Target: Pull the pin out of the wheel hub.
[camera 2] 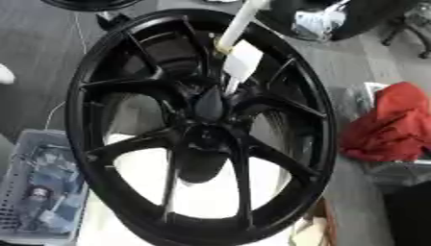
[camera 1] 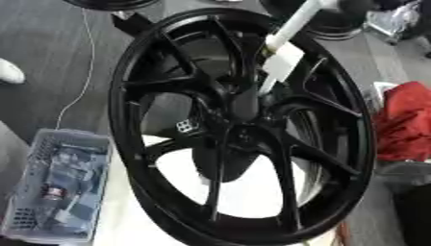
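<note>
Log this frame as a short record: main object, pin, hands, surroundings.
main object: black wheel, spoked, standing tilted on a white surface
pin: white rod, ending above the wheel short of the hub, already out
hands: neither robot hand in view
left side: clear basket holding small items
right side: red cloth

The wheel (camera 1: 244, 129) stands tilted before me on the bench (camera 1: 252, 187), filling its middle. My pin (camera 1: 282, 48) runs from the far side but ends short of its hub (camera 2: 206, 122). A basket (camera 1: 59, 187) sits at its left, cloth (camera 1: 408, 122) at its right.
</note>
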`<action>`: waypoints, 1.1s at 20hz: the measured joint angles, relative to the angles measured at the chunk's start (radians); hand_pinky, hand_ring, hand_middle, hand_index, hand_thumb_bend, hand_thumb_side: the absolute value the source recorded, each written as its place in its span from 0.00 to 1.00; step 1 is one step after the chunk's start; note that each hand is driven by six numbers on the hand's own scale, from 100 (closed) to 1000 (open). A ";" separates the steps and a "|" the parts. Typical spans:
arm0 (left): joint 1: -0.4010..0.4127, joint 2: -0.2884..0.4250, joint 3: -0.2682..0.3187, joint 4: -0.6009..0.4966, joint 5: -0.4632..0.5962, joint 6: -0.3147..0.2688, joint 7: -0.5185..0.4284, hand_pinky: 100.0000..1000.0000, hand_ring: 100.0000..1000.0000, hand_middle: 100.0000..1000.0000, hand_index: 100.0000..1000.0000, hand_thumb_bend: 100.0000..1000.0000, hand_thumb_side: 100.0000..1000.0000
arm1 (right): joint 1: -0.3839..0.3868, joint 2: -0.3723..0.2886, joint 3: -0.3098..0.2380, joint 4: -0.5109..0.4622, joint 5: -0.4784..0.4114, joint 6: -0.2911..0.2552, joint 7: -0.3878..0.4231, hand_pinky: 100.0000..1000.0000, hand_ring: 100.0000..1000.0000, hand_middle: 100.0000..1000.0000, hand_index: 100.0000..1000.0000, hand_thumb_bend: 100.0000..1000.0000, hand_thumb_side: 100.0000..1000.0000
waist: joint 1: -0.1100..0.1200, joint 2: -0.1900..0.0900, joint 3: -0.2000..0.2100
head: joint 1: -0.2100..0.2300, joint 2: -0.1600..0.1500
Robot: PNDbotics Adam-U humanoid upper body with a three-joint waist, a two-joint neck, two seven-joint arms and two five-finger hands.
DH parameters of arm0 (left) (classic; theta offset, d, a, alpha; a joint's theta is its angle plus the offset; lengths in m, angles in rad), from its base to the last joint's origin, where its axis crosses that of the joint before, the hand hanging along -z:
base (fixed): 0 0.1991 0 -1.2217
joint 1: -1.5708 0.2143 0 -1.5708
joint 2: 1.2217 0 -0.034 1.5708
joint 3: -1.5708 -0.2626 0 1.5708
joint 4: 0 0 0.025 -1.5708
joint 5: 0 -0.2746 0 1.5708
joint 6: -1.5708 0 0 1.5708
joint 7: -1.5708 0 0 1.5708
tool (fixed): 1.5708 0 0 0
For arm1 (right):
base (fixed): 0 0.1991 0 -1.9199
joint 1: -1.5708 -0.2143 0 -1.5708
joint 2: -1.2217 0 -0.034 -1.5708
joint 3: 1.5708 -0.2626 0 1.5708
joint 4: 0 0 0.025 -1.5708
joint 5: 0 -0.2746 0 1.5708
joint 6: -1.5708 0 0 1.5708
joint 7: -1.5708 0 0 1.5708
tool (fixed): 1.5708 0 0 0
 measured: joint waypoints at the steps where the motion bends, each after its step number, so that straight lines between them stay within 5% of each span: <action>1: 0.003 0.000 0.002 0.000 -0.003 -0.002 0.003 0.80 0.71 0.54 0.71 0.00 0.64 | 0.027 -0.003 -0.025 0.000 -0.003 0.006 -0.023 0.00 0.42 0.39 0.48 0.00 0.00 | 0.001 0.000 -0.006 | 0.003 0.000; 10: 0.021 0.011 0.025 0.000 -0.029 -0.020 0.027 0.81 0.70 0.54 0.71 0.00 0.64 | 0.342 0.045 -0.230 0.000 0.080 0.063 -0.327 0.00 0.44 0.40 0.49 0.00 0.00 | 0.010 0.012 -0.042 | 0.046 -0.002; 17: 0.025 0.017 0.030 0.000 -0.039 -0.030 0.037 0.81 0.70 0.54 0.71 0.00 0.64 | 0.577 0.180 -0.341 0.000 0.237 0.149 -0.547 0.00 0.45 0.41 0.50 0.00 0.00 | 0.017 0.023 -0.054 | 0.066 -0.010; 22: 0.028 0.017 0.034 0.000 -0.043 -0.035 0.042 0.81 0.70 0.54 0.71 0.00 0.64 | 0.723 0.316 -0.401 0.000 0.327 0.161 -0.662 0.01 0.47 0.43 0.52 0.00 0.00 | 0.027 0.028 -0.057 | 0.069 -0.010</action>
